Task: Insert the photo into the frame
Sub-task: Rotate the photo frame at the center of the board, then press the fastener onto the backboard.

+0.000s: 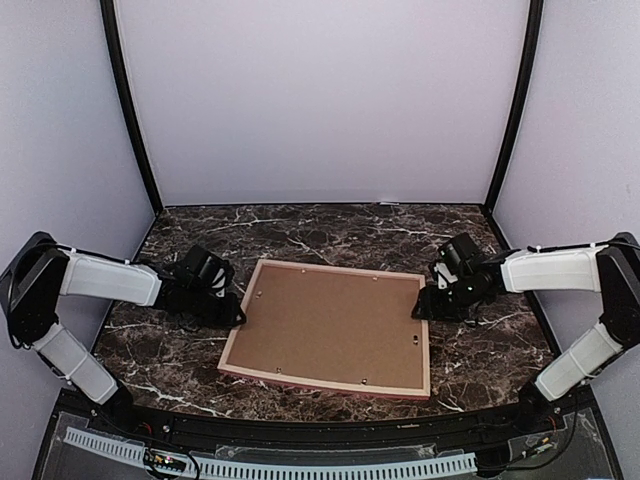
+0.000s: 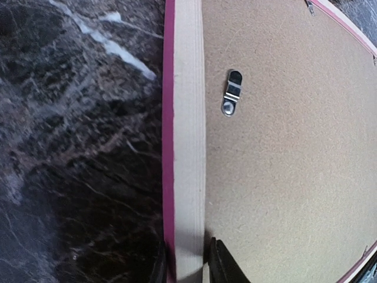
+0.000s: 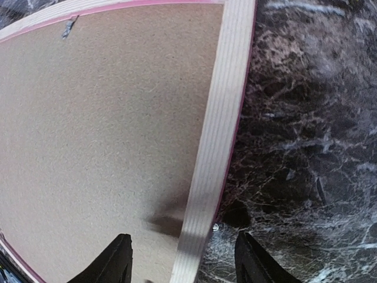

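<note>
Laboratory robot test cell: plain pale walls (image 1: 320, 100) on three sides joined by black corner posts (image 1: 130, 110), a dark marble-patterned table (image 1: 330, 225), left arm (image 1: 105, 280) and right arm (image 1: 555, 270) mounted at its near edge, a ribbed white cable strip (image 1: 300, 468) in front.

We see the frame (image 2: 188, 147) as pale, bare wood with fine lengthwise grain on its back and a smooth pink-red painted coat along its outer edge. The backing board (image 1: 335, 325) looks like matt brown fibreboard, faintly speckled. Its small hanger (image 2: 231, 92) is shiny metal. The counter (image 1: 300, 235) looks like dark, white-veined marble with a soft sheen.
</note>
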{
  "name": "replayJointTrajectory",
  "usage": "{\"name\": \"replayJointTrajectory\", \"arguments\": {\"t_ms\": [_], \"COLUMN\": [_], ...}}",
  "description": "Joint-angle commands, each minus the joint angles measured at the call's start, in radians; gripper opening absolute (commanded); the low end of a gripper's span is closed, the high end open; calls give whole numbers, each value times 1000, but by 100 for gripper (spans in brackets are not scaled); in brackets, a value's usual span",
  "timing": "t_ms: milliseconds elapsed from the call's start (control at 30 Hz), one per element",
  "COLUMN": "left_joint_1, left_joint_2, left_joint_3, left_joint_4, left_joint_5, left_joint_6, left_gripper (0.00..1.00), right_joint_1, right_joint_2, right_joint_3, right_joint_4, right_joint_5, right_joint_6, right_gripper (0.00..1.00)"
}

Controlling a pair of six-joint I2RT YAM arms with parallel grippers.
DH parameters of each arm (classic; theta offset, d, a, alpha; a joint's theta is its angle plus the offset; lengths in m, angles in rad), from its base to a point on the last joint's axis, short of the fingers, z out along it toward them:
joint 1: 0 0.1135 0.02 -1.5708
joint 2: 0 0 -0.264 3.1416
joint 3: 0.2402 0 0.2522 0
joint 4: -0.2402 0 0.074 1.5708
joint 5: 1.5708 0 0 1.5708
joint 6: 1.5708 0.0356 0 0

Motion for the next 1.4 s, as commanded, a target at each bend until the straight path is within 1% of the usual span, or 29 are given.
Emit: {"name": "replayJointTrajectory", "arguments": {"t_ms": [0, 67, 100, 167, 200, 233, 267, 300, 333, 367, 400, 467, 600, 667, 833, 1100, 1367], "left_joint_1": [-76, -102, -108, -125, -129, -130, -128, -128, -129, -129, -128, -126, -115, -101, -37, 2, 3], "left_joint_2": [-37, -52, -68, -98, -119, -128, -147, -155, -162, -164, -159, -138, -59, -18, 91, 193, 237], "left_joint_3": [-44, -60, -70, -84, -88, -92, -91, -85, -79, -63, -40, 4, 114, 162, 265, 353, 380], "left_joint_4": [-51, -59, -64, -66, -67, -70, -74, -85, -89, -96, -109, -131, -183, -196, -218, -209, -217], "left_joint_5": [11, 15, 17, 18, 17, 8, 1, -16, -24, -42, -57, -76, -113, -115, -114, -95, -86], "left_joint_6": [-90, -111, -116, -120, -119, -116, -109, -104, -90, -81, -60, -25, 51, 86, 143, 198, 212], "left_gripper": [28, 30, 32, 39, 46, 50, 56, 58, 64, 66, 70, 75, 78, 79, 79, 79, 77], "right_joint_1": [3, 2, 2, -1, -2, -4, -6, -7, -7, -7, -8, -9, -9, -9, -9, -9, -9], "right_joint_2": [29, 37, 39, 40, 42, 44, 50, 55, 61, 67, 75, 85, 94, 98, 107, 115, 110], "right_joint_3": [-28, -27, -24, -19, -14, -11, -6, -1, 4, 9, 13, 23, 40, 46, 61, 64, 58], "right_joint_4": [54, 37, 31, 21, 18, 16, 14, 12, 10, 8, 6, 3, -2, -2, -2, -2, 1], "right_joint_5": [0, 27, 39, 57, 62, 65, 69, 73, 78, 81, 84, 83, 75, 71, 56, 55, 55], "right_joint_6": [15, 4, -6, -26, -36, -48, -61, -73, -85, -95, -105, -120, -135, -138, -139, -143, -138], "right_gripper": [57, 54, 50, 42, 39, 36, 33, 31, 29, 27, 25, 23, 19, 19, 19, 18, 18]}}
